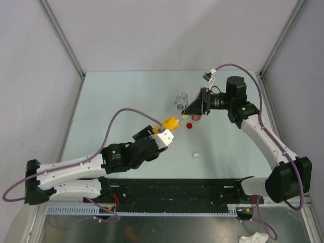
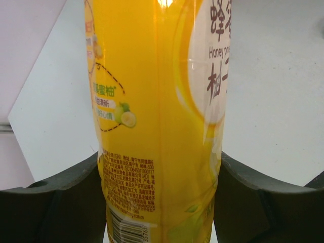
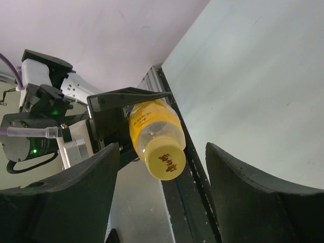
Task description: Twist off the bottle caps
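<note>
My left gripper [image 2: 159, 158] is shut on the bottle with a yellow label [image 2: 157, 101], its dark fingers [image 2: 61, 197] pressing both sides of the label. From above, this bottle [image 1: 171, 123] is held tilted over the table's middle, neck toward the right arm. Its yellow cap [image 3: 164, 163] is on the neck and faces my right gripper [image 3: 162, 149], which is open, with a gap on each side of the cap. A red cap [image 1: 190, 125] and a white cap [image 1: 196, 156] lie loose on the table. A clear bottle with a blue-green label [image 1: 180, 100] stands behind.
The right gripper [image 1: 192, 110] hangs just right of the clear bottle, and something red [image 1: 197, 118] shows beneath it. The table [image 1: 126, 96] has grey walls at the back and sides. A black rail [image 1: 177, 190] runs along the near edge.
</note>
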